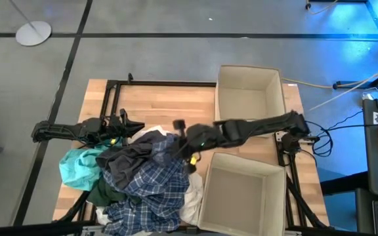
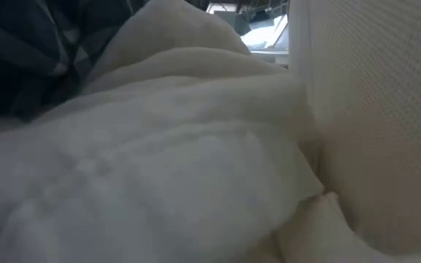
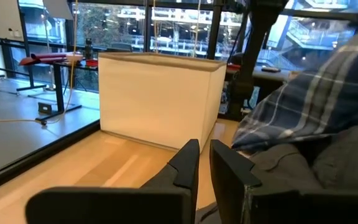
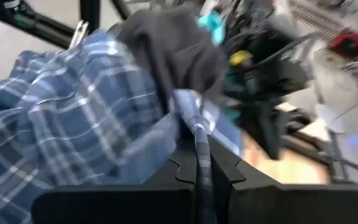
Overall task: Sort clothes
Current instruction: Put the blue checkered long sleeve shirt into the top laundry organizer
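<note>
The blue-and-white plaid garment (image 4: pixel 73 118) spread toward seven o'clock of the right gripper (image 4: pixel 197 163), whose fingers were clamped tight on a fold of it

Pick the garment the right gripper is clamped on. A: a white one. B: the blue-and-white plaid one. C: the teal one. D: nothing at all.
B: in the right wrist view the right gripper has its fingers closed on a fold of the plaid garment; from above it sits at the pile's plaid top.
</note>
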